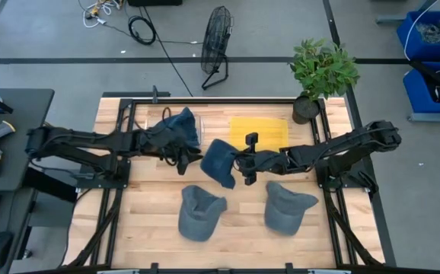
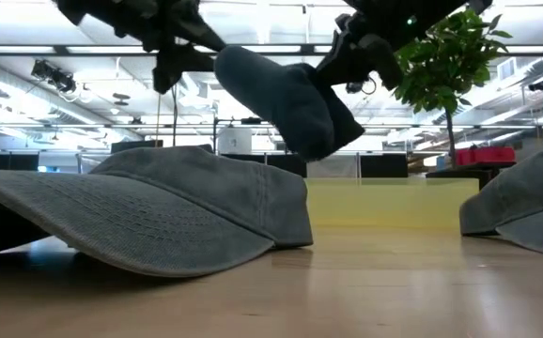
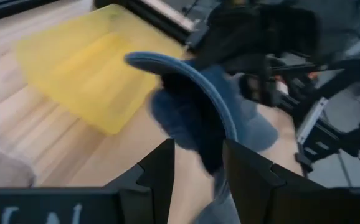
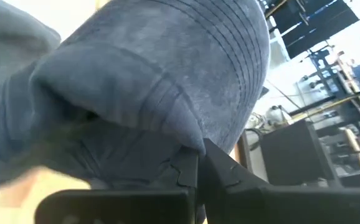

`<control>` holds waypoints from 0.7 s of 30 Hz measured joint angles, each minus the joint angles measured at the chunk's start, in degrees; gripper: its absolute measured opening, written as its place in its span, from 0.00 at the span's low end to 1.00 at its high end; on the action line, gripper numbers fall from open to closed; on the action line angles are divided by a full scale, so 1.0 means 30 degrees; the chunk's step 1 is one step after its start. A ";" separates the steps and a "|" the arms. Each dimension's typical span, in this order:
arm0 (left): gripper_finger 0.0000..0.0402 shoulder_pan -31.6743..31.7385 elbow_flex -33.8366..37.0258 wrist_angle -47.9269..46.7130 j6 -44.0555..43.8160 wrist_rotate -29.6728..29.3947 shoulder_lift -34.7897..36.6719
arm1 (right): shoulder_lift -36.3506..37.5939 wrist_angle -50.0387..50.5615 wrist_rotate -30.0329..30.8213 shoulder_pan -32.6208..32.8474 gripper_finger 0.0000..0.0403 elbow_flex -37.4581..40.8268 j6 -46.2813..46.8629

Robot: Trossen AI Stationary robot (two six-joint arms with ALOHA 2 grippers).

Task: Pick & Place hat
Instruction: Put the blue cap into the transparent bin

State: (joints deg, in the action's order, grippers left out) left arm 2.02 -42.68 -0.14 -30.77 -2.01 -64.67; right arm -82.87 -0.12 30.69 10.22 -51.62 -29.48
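A blue hat (image 1: 218, 161) hangs in the air over the middle of the table, also seen in the low view (image 2: 286, 94). My right gripper (image 1: 243, 164) comes from the table's right and is shut on the hat's right side. My left gripper (image 1: 188, 158) is at the hat's left edge and is open. In the left wrist view its fingers (image 3: 161, 168) stand on either side of the hat's dark lower part (image 3: 208, 149). Two grey hats (image 1: 201, 211) (image 1: 288, 205) rest on their brims and crown rims on the near part of the table. My right gripper (image 4: 198, 158) pinches a fold of the blue hat's crown cloth (image 4: 180, 134) between its two fingers, coming level from the table's right. The hat is lifted clear of the table and tilted, its brim (image 4: 230, 37) pointing away from the fingers. My left gripper: I cannot tell whether its open fingers touch the hat.
A yellow tray (image 1: 259, 131) lies on the far middle of the table, right behind the held hat. Another dark blue hat (image 1: 180, 123) lies far left, beside the left arm. A potted plant (image 1: 320, 72) stands at the far right corner. Bare wood shows between the grey hats.
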 joint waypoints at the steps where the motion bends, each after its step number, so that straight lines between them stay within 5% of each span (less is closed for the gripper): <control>1: 0.35 0.0000 0.0000 0.0575 0.0065 0.0167 -0.0229 | -0.0004 0.0031 0.0067 -0.0068 0.01 0.0000 -0.0170; 21: 0.35 0.0139 -0.0036 0.2288 0.0628 0.0243 -0.0808 | -0.0007 0.2750 -0.1026 0.0031 0.01 -0.0007 0.0236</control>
State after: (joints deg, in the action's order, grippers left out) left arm 2.44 -42.78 6.72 -28.88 -1.28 -67.09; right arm -82.89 8.13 27.62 10.32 -51.64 -28.78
